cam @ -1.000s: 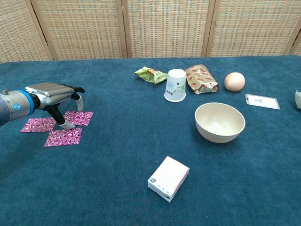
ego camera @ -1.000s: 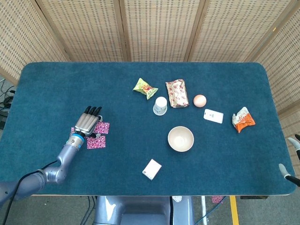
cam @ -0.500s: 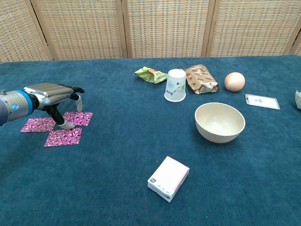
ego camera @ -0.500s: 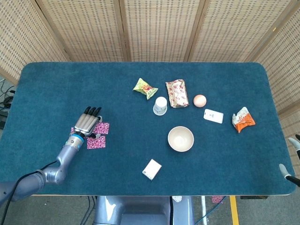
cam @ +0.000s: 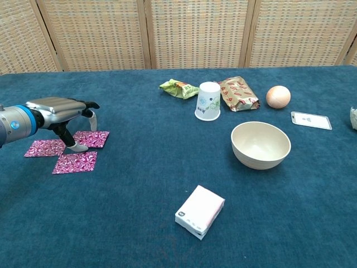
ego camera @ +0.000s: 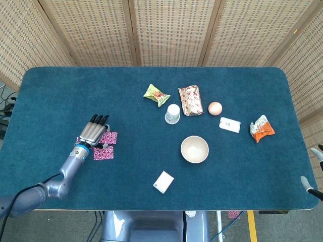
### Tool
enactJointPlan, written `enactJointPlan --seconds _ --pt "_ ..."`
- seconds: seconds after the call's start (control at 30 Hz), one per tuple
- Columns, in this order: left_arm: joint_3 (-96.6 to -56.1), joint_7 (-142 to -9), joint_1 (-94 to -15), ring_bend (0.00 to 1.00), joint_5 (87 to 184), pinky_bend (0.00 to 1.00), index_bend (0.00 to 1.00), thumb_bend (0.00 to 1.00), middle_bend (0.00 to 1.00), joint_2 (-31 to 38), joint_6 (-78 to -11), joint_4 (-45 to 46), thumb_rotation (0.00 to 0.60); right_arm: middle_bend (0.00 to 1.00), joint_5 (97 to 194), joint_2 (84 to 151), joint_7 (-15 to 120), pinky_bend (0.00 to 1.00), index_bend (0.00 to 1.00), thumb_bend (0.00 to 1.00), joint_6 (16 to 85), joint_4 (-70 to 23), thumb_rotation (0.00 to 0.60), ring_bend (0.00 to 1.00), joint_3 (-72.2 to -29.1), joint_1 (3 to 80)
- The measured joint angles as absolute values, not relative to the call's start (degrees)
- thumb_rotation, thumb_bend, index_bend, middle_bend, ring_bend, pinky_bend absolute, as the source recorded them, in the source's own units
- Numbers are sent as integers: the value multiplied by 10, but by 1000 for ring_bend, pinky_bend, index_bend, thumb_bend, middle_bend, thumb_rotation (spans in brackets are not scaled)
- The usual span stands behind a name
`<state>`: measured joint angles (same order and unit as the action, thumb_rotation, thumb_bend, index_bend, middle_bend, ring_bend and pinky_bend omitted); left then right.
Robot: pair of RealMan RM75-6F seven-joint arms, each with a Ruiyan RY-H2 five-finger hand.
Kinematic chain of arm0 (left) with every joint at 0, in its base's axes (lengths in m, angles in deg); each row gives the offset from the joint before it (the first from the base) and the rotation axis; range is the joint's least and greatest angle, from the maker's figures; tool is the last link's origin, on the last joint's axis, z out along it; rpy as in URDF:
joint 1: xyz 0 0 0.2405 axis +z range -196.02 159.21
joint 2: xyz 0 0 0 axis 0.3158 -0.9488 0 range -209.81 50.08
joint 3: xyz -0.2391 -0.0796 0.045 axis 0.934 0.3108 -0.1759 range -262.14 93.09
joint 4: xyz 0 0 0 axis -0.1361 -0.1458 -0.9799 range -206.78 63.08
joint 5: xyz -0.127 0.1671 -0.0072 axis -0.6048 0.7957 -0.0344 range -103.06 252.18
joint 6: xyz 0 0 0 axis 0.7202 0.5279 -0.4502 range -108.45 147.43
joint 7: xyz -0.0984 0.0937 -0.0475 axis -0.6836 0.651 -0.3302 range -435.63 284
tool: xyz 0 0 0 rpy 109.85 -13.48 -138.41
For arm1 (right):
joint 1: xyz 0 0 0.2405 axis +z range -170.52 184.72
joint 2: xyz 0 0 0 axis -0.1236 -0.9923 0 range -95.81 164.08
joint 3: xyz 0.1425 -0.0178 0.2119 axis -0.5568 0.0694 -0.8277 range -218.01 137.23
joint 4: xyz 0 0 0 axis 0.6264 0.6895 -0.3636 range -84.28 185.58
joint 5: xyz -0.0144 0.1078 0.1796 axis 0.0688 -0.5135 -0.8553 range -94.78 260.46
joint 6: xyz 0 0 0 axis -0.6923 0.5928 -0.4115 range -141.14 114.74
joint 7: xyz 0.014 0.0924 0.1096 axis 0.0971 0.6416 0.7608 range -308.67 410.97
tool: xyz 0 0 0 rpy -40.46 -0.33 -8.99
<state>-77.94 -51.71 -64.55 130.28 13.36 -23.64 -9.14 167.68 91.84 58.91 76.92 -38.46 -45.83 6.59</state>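
Blue felt table w/ wicker screens behind: left hand hovers palm-down over the pink foil squares near the left edge, thumb tip touching one, nothing gripped—starting to slide the far square left over the table, next keeps sliding it to the others.

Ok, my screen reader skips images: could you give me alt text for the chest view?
The left robot hand hovers palm down over three pink foil squares on a blue table, fingertips touching them. To the right are an upturned paper cup, a bowl and a small white box.
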Motion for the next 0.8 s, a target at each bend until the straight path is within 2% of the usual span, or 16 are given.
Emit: enactJointPlan --seconds 0.33,0.57,0.8 --pt "-786 -517 -624 0 1308 0 415 266 0 91 -265 -37 488 119 1681 920 591 0 158 337 764 -383 600 0 -459 71" --pt "-805 -502 -600 0 1308 0 414 264 0 67 -291 9 487 118 1684 922 592 0 158 337 761 -382 600 0 -459 75" --pt "-815 -485 -588 0 1307 0 413 263 0 64 -308 38 488 119 1686 922 592 0 158 337 762 -383 600 0 -458 75"
